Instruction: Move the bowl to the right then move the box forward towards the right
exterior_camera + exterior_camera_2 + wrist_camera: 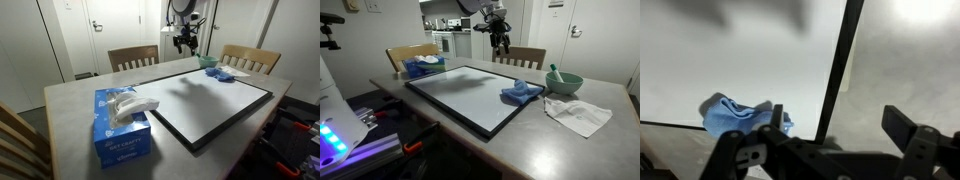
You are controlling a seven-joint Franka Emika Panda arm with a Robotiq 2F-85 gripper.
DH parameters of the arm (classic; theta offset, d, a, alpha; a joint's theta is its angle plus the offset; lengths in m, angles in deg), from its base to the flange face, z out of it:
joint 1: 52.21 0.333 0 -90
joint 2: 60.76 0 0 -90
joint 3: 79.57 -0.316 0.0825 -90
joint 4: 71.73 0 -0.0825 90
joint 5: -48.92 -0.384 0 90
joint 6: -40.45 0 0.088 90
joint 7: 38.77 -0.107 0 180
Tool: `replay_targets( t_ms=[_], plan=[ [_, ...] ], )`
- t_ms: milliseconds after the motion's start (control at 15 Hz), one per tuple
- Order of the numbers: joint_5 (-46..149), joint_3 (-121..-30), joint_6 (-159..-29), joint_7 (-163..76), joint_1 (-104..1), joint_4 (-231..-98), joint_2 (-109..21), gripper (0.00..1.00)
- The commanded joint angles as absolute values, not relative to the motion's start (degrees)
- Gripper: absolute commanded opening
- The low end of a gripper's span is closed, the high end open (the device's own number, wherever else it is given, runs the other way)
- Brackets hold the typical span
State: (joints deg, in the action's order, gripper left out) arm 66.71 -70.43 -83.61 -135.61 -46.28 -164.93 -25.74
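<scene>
The gripper (498,38) hangs high above the far edge of the whiteboard (460,90), with its fingers (775,122) spread wide and holding nothing, so I judge the step in hand is the reach for the box. The green bowl (563,85) stands on the table (620,115) just beside the frame of the board, near a blue cloth (521,93) and a crumpled white cloth (578,116). The box (122,128) of tissues stands well apart, at the opposite end of the table. To do this step well, the arm should first travel sideways until it is over the box, then come down to it. Something thin seems to stand in the bowl, perhaps a utensil, but it is too small to tell.
</scene>
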Motion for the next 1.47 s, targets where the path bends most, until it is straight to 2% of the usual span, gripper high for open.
replay_targets(
  t_ms=[0,333,733,867,1067,1400],
  plan=[
    [68.3,-71.8,-87.0,-127.5,-45.8,-165.4,-25.8,1.0],
    [66.9,-74.6,-92.6,-116.0,-45.2,-166.3,-26.1,1.0],
    [66.3,-73.1,-91.2,-116.4,-43.8,-165.1,-25.6,1.0],
    [70.1,-70.4,-83.0,-121.7,-39.4,-162.2,-24.4,1.0],
    [74.8,-71.5,-75.9,-121.4,-35.9,-161.1,-24.8,1.0],
    [73.9,-76.5,-81.0,-113.1,-36.1,-163.3,-27.1,1.0]
  ],
)
